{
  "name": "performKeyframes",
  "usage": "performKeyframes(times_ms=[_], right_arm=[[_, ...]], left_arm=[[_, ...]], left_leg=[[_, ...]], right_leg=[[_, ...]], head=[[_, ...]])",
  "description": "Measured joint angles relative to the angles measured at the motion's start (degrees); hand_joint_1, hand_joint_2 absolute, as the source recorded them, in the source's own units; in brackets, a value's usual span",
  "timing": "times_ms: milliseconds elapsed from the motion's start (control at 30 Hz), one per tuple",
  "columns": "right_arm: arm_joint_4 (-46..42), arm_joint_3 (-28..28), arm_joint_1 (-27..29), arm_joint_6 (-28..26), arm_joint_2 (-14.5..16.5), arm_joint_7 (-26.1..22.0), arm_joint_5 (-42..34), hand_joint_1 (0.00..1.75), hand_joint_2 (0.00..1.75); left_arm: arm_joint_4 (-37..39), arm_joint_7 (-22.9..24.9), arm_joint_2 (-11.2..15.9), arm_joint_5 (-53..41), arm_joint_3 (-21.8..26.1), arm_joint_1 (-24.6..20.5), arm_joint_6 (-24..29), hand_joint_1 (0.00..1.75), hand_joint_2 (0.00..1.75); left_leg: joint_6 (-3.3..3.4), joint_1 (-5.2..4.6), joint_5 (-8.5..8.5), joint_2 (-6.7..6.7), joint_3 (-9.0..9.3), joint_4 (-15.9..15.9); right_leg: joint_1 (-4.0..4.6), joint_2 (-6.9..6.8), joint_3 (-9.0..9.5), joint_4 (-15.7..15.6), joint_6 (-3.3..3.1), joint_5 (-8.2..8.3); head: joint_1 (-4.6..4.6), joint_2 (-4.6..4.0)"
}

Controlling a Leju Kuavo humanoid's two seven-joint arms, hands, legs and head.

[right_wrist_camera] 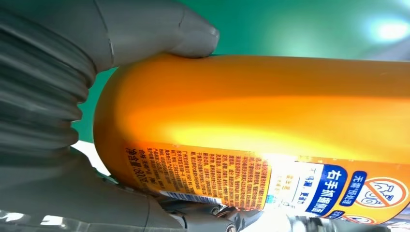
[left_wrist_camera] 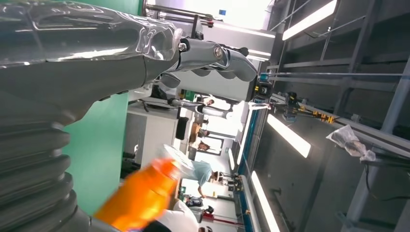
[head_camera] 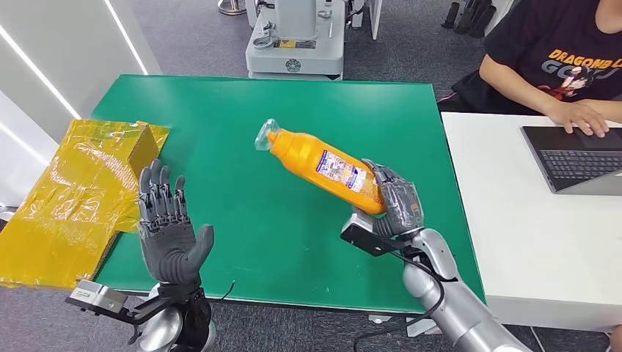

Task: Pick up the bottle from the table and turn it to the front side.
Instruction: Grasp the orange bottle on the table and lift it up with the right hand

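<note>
**Bottle up in the right hand, label showing**

Green worktop fills the head view: the right hand point(head_camera: 396, 202) grips the glossy orange bottle point(head_camera: 323, 167) by its base above the right half, long axis slanting cap-first toward the far left. Left hand point(head_camera: 167, 227) stands spread, palm up, at the near left corner beside crinkled yellow film point(head_camera: 66, 194).

Left wrist view: fingers apart, bottle blurred beyond.

Right wrist view: thumb presses smooth plastic, fine-print label facing the camera.

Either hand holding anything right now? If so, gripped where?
Right hand grips the orange bottle by its base end, cap end pointing away above the green table. Left hand is open and holds nothing.
</note>
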Motion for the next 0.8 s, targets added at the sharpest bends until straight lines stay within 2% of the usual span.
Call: performKeyframes(times_ms=[233, 400, 600, 800], right_arm=[[-6.86, -6.2, 6.47, -5.39, 2.43, -3.91, -2.08, 1.75, 1.75], [-10.86, -8.5, 10.37, -7.59, 4.17, -7.79, -2.07, 1.75, 1.75], [-14.09, -8.87, 13.13, -6.41, 5.16, -7.2, -2.13, 1.75, 1.75], [-15.24, -7.67, 13.02, -2.17, 5.74, -7.58, -3.78, 1.75, 1.75]], left_arm=[[0.01, 0.05, -0.01, 0.21, 0.0, -0.7, -0.16, 0.0, 1.75], [0.36, 2.79, 0.09, 2.2, -0.01, -2.42, -4.38, 0.0, 1.75], [3.26, 9.88, 0.38, 2.78, -0.78, -6.52, -7.46, 0.0, 1.75], [7.76, 13.38, 0.68, 4.85, -2.76, -10.62, -12.64, 0.0, 1.75]], left_leg=[[0.0, -0.02, 0.0, 0.06, -0.01, 0.01], [0.0, -0.02, 0.0, 0.02, -0.01, 0.02], [0.0, -0.02, 0.0, 0.04, -0.01, 0.01], [0.0, -0.02, 0.01, 0.05, -0.01, 0.02]], right_leg=[[-0.02, 0.03, 0.0, -0.01, 0.01, 0.01], [-0.02, 0.0, 0.0, -0.03, 0.01, 0.01], [-0.02, 0.02, -0.02, -0.01, 0.01, 0.02], [-0.02, 0.03, -0.02, 0.0, 0.01, 0.03]], head=[[0.02, 0.0], [0.02, 0.0], [0.01, 0.0], [0.01, 0.0]])
